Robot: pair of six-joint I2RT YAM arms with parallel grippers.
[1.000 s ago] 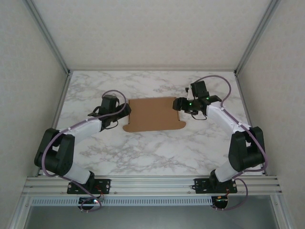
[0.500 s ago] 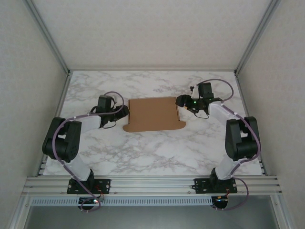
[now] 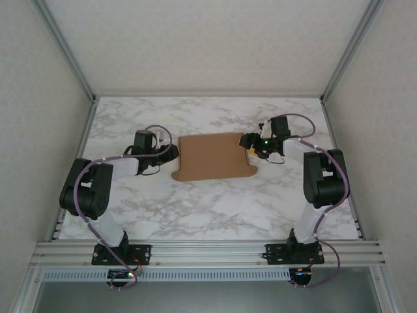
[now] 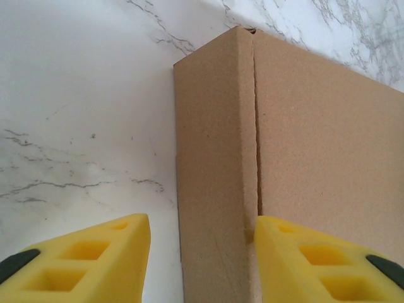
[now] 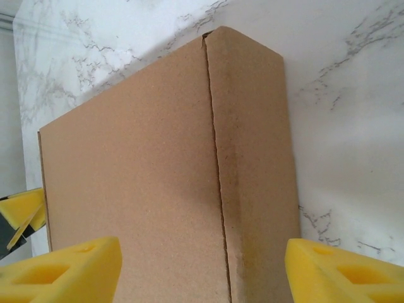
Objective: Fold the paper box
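Paper box: your paper box (image 3: 212, 156) lay flat, lid down but front flap not tucked in, on the marble worktop (image 3: 195, 208), near its middle, between the two arms.
Left end effector: your left end effector (image 3: 171, 153) sat at the box's left edge with its yellow fingers (image 4: 82, 262) apart, straddling the narrow side strip. The inner finger sat at the seam and the outer one stood clear of the edge.
Right end effector: your right end effector (image 3: 248, 142) sat at the box's right edge, its fingers (image 5: 63, 271) wide apart around that side strip, clamped on nothing.
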